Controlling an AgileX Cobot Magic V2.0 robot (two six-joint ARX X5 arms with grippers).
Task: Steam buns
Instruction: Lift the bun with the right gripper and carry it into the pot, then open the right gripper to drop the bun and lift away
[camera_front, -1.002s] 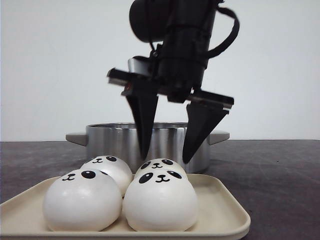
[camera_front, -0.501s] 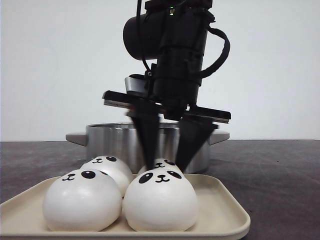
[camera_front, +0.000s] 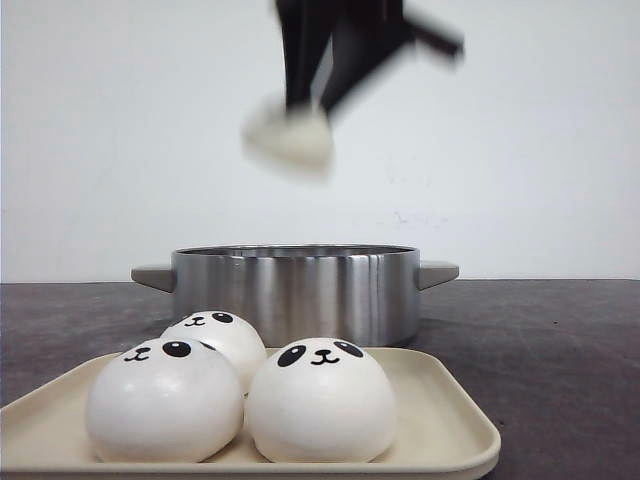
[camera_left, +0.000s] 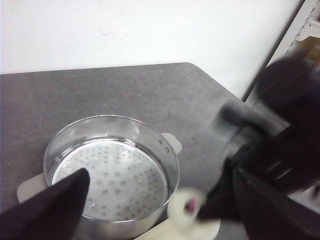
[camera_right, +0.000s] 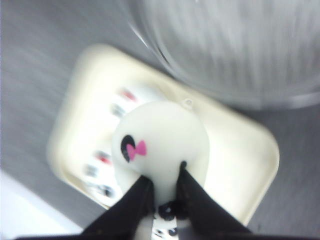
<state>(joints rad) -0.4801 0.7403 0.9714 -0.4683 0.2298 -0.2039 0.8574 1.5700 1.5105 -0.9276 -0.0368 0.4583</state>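
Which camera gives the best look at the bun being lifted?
The right wrist view: the lifted bun sits mid-frame, pinched by the right tool. The front view shows a high blur; the left wrist, a pale smear.

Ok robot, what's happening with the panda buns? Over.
Right tool shut on white panda bun, high above steel pot. Left tool open. Three buns on cream tray.

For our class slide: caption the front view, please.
Right claw lifts one bun high above the steel pot; three buns remain on the tray.

The right gripper (camera_front: 312, 100) has risen, lifting one bun (camera_front: 290, 138) off the tray (camera_front: 455, 415)
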